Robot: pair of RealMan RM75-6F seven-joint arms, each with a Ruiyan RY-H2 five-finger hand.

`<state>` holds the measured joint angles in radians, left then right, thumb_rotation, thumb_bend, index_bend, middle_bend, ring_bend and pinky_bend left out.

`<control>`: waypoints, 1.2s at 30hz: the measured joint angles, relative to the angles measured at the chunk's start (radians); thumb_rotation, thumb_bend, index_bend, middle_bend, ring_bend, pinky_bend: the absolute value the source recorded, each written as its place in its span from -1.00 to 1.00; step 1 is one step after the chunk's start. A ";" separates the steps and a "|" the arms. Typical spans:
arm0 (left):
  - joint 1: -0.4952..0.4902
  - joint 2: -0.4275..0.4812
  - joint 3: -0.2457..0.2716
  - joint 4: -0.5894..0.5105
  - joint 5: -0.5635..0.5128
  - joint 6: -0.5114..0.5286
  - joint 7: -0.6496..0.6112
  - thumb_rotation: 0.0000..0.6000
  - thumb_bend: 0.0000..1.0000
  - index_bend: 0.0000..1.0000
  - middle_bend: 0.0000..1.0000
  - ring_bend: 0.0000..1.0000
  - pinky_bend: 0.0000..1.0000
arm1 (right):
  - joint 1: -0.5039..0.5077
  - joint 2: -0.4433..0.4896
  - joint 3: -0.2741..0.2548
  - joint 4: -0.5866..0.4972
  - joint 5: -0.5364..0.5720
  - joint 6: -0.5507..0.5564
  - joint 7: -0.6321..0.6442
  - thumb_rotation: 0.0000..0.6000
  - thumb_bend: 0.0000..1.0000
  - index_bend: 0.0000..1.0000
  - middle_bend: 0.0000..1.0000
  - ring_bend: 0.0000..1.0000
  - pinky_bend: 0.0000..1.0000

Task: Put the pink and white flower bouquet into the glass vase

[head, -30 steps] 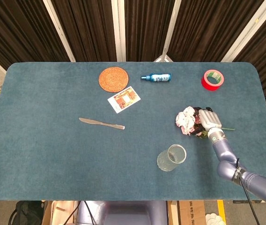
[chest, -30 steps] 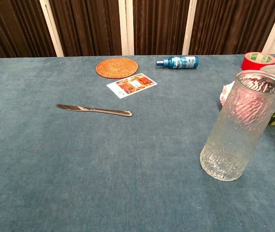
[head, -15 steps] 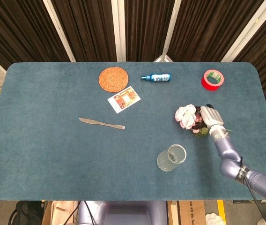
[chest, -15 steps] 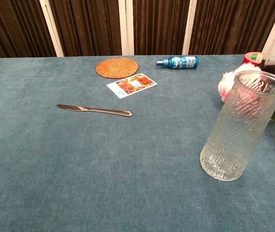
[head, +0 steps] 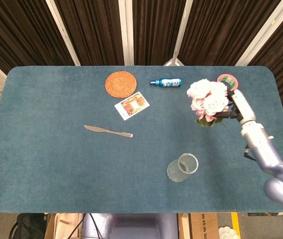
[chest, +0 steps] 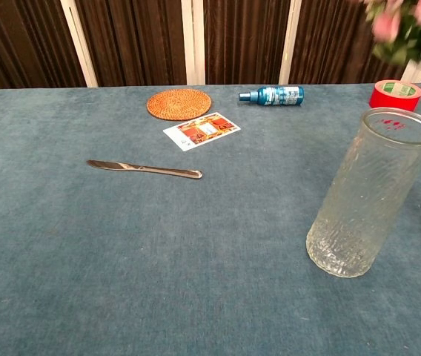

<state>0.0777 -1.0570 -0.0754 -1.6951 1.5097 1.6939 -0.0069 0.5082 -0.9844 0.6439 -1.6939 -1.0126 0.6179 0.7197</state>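
Observation:
My right hand (head: 241, 108) grips the pink and white flower bouquet (head: 207, 101) and holds it in the air, blooms pointing left, up and right of the glass vase (head: 182, 168). In the chest view only the bouquet's blooms (chest: 407, 26) show at the top right, above the vase (chest: 366, 194), which stands upright and empty near the table's front. The right hand itself lies outside the chest view. The tip of my left hand shows at the left edge of the head view.
A red tape roll (head: 226, 79) sits at the back right, partly behind the bouquet. A blue bottle (head: 166, 82), a woven coaster (head: 121, 83) and a card (head: 131, 105) lie at the back centre. A knife (head: 108, 131) lies mid-left.
The right hand has lifted the bouquet off the table and raised it high; in the chest view the blooms went from beside the vase to well above it.

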 measured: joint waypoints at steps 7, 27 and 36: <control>0.002 0.002 0.001 0.017 0.020 0.015 -0.036 1.00 -0.57 -0.85 -1.00 -1.00 -0.90 | -0.198 0.165 0.125 -0.188 -0.207 0.054 0.463 1.00 -0.43 0.03 -0.20 -0.18 -0.91; -0.001 -0.003 -0.005 0.018 0.005 0.012 -0.025 1.00 -0.57 -0.85 -1.00 -1.00 -0.90 | -0.424 0.418 0.052 -0.454 -0.533 0.408 1.028 1.00 -0.43 0.03 -0.18 -0.18 -0.81; -0.001 -0.007 -0.005 0.015 0.004 0.013 -0.011 1.00 -0.57 -0.85 -1.00 -1.00 -0.90 | -0.346 0.372 -0.044 -0.469 -0.540 0.421 0.996 1.00 -0.43 0.03 -0.18 -0.18 -0.81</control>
<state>0.0766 -1.0639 -0.0806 -1.6796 1.5139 1.7066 -0.0176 0.1619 -0.6122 0.5999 -2.1629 -1.5523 1.0386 1.7153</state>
